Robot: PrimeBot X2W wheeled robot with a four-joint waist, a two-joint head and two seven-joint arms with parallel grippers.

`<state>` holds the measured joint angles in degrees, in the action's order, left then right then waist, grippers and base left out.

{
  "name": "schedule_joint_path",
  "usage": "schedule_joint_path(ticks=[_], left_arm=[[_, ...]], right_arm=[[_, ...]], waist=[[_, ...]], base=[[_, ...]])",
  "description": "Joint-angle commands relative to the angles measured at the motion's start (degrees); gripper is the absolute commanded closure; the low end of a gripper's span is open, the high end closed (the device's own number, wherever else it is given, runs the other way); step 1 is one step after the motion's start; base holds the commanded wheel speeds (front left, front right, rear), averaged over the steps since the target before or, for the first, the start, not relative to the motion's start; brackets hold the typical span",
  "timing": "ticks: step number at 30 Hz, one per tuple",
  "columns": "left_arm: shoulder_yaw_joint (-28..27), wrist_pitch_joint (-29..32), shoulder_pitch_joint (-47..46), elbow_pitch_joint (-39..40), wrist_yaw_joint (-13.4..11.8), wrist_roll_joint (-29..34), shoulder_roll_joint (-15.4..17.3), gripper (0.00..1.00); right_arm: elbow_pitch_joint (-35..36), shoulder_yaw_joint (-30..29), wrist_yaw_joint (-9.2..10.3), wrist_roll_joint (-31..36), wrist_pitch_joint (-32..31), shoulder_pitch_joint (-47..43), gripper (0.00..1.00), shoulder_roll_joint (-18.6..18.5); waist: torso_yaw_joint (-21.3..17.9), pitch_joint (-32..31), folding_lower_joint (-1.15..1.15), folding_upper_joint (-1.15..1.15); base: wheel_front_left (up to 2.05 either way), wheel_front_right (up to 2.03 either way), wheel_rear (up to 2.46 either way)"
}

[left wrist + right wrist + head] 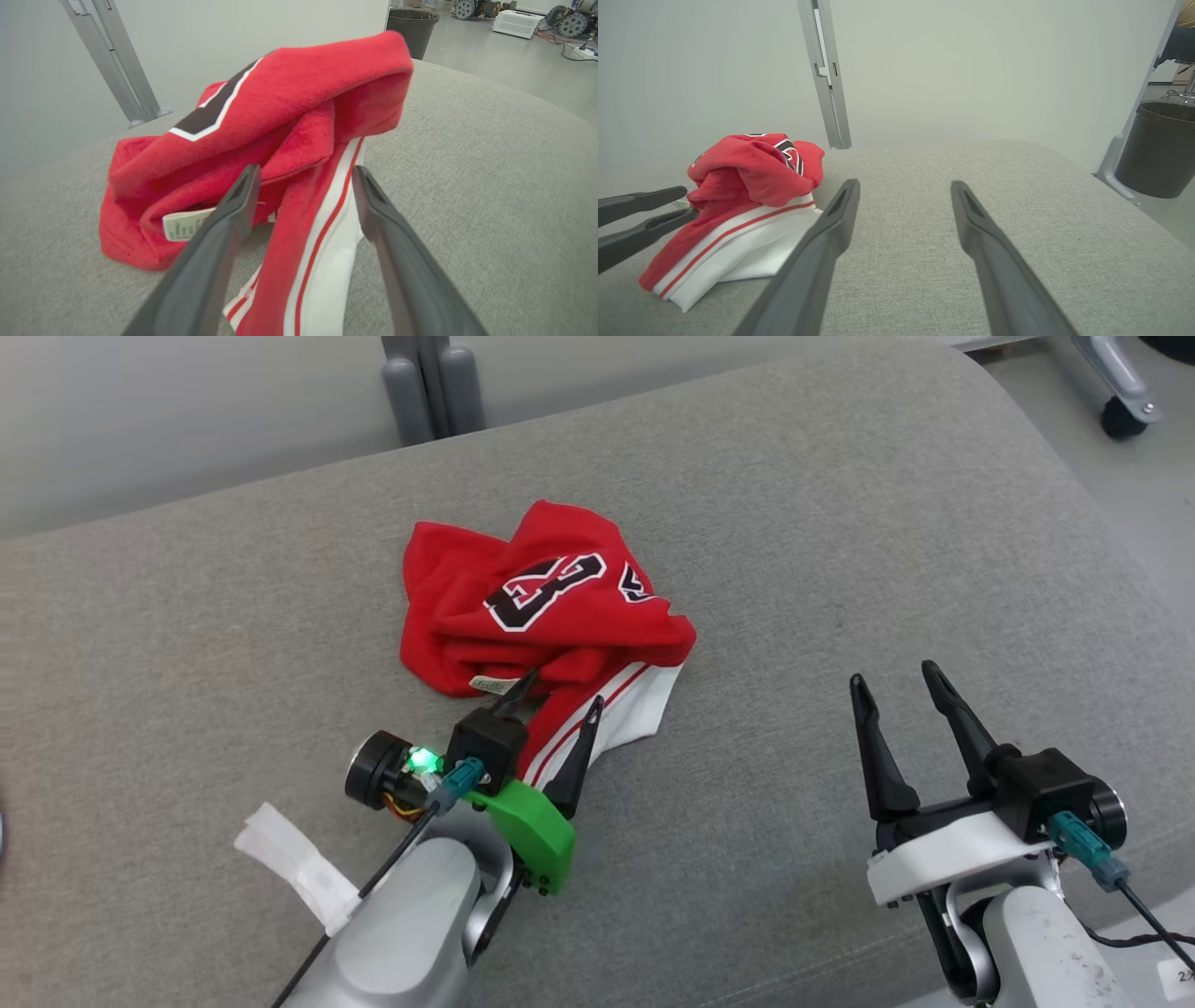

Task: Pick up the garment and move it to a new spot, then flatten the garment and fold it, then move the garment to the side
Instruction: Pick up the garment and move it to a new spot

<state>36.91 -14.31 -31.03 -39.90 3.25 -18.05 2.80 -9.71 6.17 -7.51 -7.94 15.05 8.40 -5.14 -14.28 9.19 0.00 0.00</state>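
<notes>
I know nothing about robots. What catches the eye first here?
A crumpled red garment with a black number lies midway across a grey padded surface. The left gripper, open, straddles its white striped edge at the near side. The right gripper sits open and apart from the cloth, over the surface to the right.

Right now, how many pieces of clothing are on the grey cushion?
1: a crumpled red jersey in the middle of the cushion, its white striped edge between the left arm's open jaws. Folds could hide more.

Garment (546,607) on the cushion (840,569), left end effector (564,689) astride its near edge
</notes>
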Motion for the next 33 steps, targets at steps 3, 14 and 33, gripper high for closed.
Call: schedule_joint_path(ticks=[3,14,33], left_arm=[[-1.3,-0.8,2.6,3.1,-1.5,-1.6,0.2,0.00],[-15.5,-0.8,10.0,22.0,-7.8,0.4,6.9,0.00],[-31.0,-0.8,27.3,32.0,-7.0,3.1,8.1,0.00]], right_arm=[[0.4,-0.6,0.04,0.4,0.2,-1.3,0.00,-0.2],[0.2,-2.5,0.04,1.2,0.2,-3.5,0.00,-0.3],[-0.6,-4.2,0.04,1.5,0.2,-6.8,0.00,-0.6]], waist=[[3.8,-1.8,0.00,0.00],[11.0,-4.0,0.00,0.00],[15.7,-8.1,0.00,0.00]], base=[[0.00,0.00,0.00],[0.00,0.00,0.00],[0.00,0.00,0.00]])
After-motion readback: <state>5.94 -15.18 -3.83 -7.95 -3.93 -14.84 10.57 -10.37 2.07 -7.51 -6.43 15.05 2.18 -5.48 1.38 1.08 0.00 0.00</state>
